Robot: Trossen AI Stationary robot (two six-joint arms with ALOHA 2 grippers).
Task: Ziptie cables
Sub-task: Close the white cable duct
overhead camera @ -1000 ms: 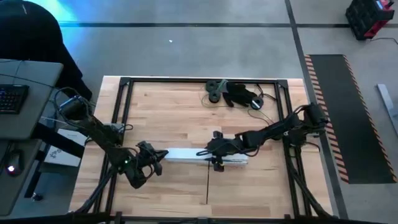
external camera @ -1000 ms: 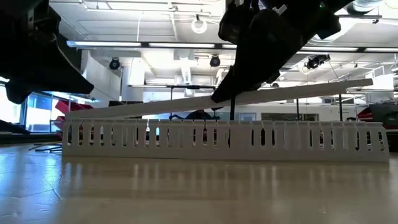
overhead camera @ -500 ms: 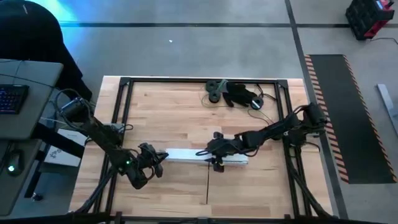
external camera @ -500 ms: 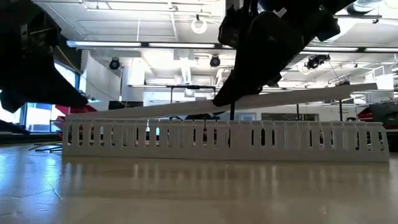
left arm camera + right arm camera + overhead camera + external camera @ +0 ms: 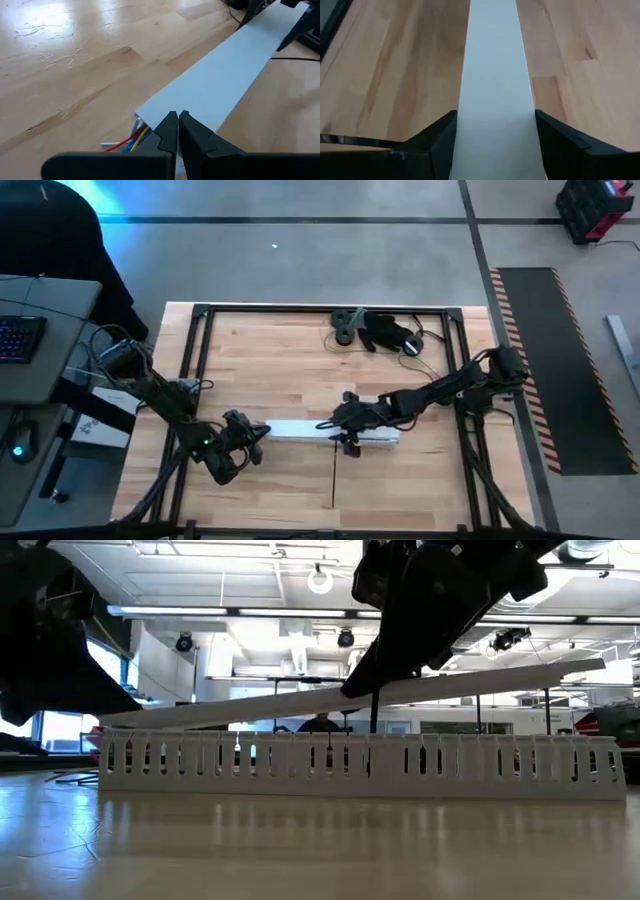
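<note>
A white slotted duct (image 5: 360, 765) lies lengthwise across the middle of the wooden table. Over it slants a long flat white lid (image 5: 300, 703). The lid's left end is down at the duct's left end and its right end is raised. My right gripper (image 5: 345, 424) is shut on the lid (image 5: 492, 75) around its middle. My left gripper (image 5: 177, 120) is shut, with its tips at the lid's left end (image 5: 150, 112). Red, yellow and blue cable ends (image 5: 131, 141) poke out from under that end. My right gripper pinches the lid's two long edges (image 5: 462, 120) between its two fingers, which lie across the strip and come from above. The lid is tilted, with its right end lifted clear of the duct and its left end low. Of my left gripper, I cannot tell whether its shut fingertips touch the lid's left end.
Dark objects with thin wires (image 5: 380, 332) lie at the table's far edge. A thin dark stick (image 5: 333, 480) runs from below the right gripper toward the near edge. A black frame (image 5: 200, 360) borders the table, and bare wood lies on both sides of the duct.
The lid's right end dipped a little, then rose slightly higher than it was, still held by my right gripper. My left gripper has come down a little toward the lid's left end.
</note>
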